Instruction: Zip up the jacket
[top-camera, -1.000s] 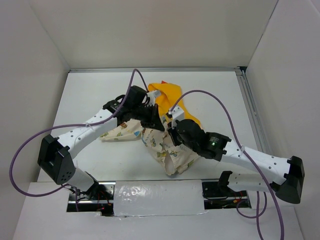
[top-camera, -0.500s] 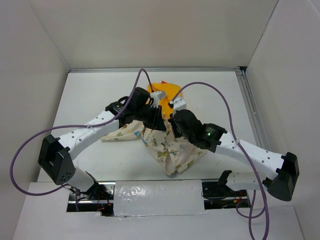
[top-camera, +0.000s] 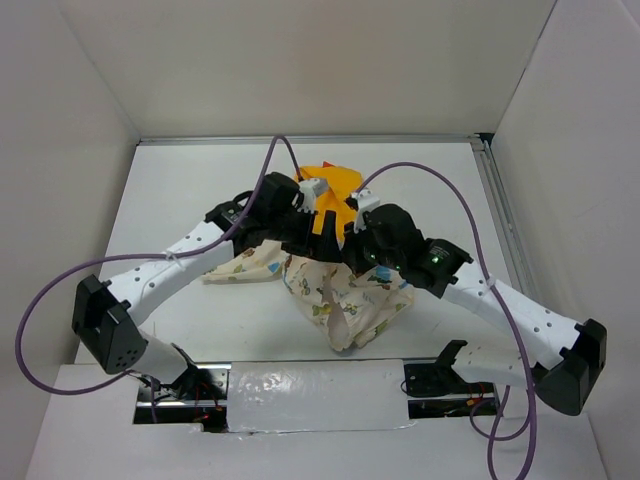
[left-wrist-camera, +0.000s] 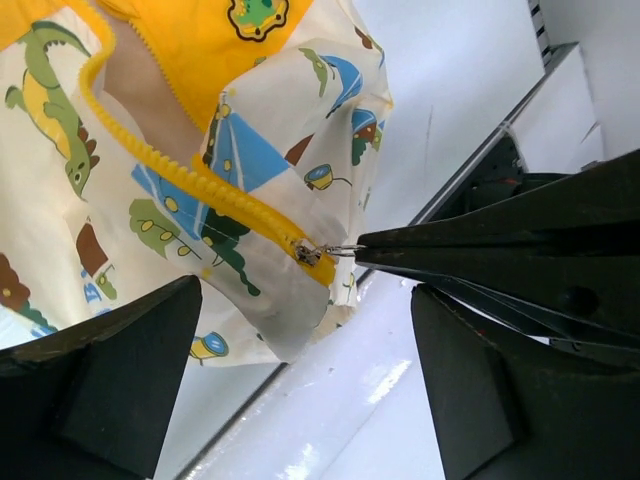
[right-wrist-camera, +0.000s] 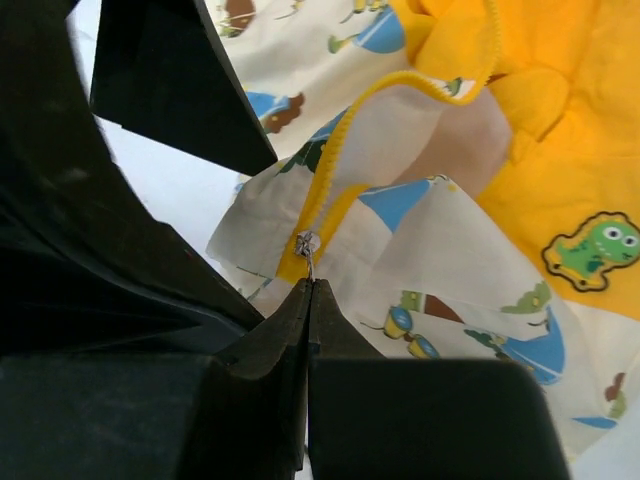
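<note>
1. Now the jacket (top-camera: 345, 300) is seen bunched mid-counter (top-camera: 180, 190), with its yellow hood (top-camera: 335, 185) toward the far side.
2. The right end effector (right-wrist-camera: 308, 285) is clamped shut on the zipper pull (right-wrist-camera: 305, 243), low on the yellow zipper (right-wrist-camera: 340, 170).
3. The left end effector (left-wrist-camera: 305, 290) is spread wide with nothing gripped. Its fingers (left-wrist-camera: 130, 370) are set either side of the pull. Fabric contact cannot be told.
4. Beyond the pull, the zipper is seen parted.
</note>
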